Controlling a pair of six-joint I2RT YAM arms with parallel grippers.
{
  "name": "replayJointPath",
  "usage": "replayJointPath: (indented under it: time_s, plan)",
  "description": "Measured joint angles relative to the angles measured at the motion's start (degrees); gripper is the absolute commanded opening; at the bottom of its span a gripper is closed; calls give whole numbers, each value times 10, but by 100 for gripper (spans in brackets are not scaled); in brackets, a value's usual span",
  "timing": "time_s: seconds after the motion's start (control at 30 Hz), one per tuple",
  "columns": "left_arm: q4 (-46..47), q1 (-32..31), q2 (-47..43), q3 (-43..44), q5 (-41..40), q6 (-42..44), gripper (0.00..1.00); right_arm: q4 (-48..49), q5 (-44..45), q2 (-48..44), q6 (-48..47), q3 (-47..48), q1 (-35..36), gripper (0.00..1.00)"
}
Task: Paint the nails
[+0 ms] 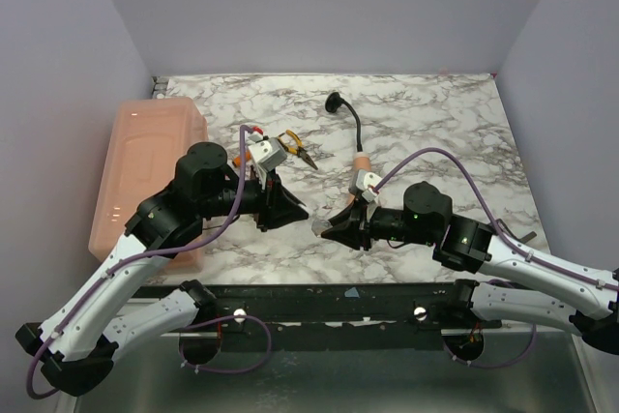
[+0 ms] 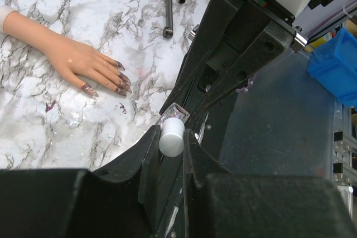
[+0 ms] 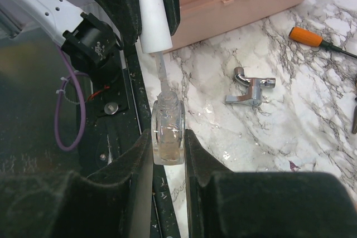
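The flesh-coloured mannequin hand [image 2: 67, 54] lies palm down on the marble, its dark purplish nails [image 2: 120, 83] pointing toward the grippers. My left gripper [image 2: 172, 137] is shut on the white cap [image 2: 172, 135] of a polish bottle. My right gripper [image 3: 168, 137] is shut on the clear glass bottle [image 3: 168, 129]. The cap [image 3: 154, 19] stands lifted off the bottle, and its thin brush stem [image 3: 161, 73] still reaches into the neck. In the top view both grippers [image 1: 302, 212] [image 1: 327, 229] meet near the table's front edge, and only the hand's wrist stub [image 1: 360, 160] shows behind the right one.
A pink lidded box [image 1: 145, 171] stands at the left. Yellow-handled pliers [image 1: 293, 147] and a black gooseneck piece [image 1: 346, 113] lie behind the grippers. A chrome fitting [image 3: 251, 87], an orange-handled screwdriver [image 3: 305, 36] and a grey metal T-key [image 2: 170, 4] lie on the marble.
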Motion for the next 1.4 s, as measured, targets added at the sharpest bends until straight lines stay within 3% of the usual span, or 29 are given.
replayJointPath:
  time_s: [1.4]
  plan:
    - [-20, -8, 40, -9, 9, 20, 0, -18, -5, 19, -10, 0, 0, 0]
